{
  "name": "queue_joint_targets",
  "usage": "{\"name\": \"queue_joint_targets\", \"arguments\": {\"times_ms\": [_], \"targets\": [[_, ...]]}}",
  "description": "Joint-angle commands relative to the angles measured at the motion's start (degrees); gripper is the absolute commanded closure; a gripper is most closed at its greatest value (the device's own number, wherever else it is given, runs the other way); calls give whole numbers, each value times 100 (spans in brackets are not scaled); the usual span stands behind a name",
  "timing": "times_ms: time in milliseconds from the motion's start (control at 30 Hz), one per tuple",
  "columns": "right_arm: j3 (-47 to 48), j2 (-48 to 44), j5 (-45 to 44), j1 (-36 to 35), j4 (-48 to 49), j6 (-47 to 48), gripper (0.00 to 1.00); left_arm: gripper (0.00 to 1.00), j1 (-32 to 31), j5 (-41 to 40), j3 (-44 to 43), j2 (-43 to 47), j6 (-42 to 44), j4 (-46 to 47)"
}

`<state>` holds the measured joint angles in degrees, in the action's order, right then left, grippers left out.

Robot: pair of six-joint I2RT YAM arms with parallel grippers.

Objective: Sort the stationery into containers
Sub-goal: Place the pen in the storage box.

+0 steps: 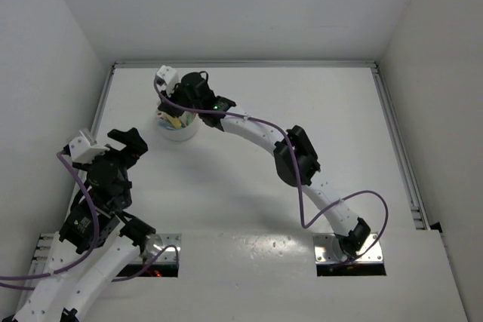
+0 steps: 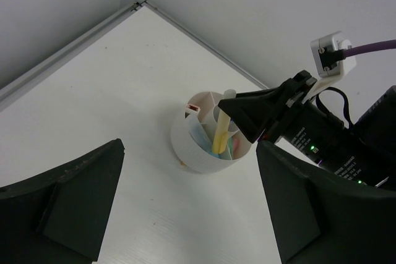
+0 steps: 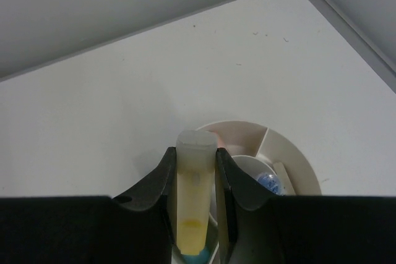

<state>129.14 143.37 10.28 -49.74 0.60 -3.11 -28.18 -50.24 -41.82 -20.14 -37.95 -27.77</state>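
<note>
Marker (image 3: 195, 205), yellow, in right end effector (image 3: 193, 156), above dish (image 3: 298, 160)

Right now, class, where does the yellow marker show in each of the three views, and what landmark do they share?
Top external: yellow marker upper left, over the white dish.
Left wrist: centre, upright over the white dish.
Right wrist: bottom centre, clamped in the right gripper.
Shared landmark: the white dish.
</note>
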Motion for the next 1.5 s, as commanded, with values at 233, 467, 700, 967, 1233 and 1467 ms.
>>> {"name": "queue_joint_targets", "arguments": {"times_ms": [233,467,700,967,1233,1467], "targets": [[-292,-72,1414,87,-60,900,100,6,-3,-12,8,-78,95,87],[-469,-72,1468,87,-60,1164,100,6,-3,-12,8,-78,95,87],[-636,-178,1582,87,-227,1393,70,6,-3,-12,8,-78,95,87],[-636,-459,1582,87,-394,1445,41,6,-3,-12,8,-78,95,87],[-636,-819,1582,34,-570,1445,40,6,-3,-12,8,-78,95,87],[-530,-1170,1468,-19,-640,1445,40,6,-3,-12,8,-78,95,87]]}}
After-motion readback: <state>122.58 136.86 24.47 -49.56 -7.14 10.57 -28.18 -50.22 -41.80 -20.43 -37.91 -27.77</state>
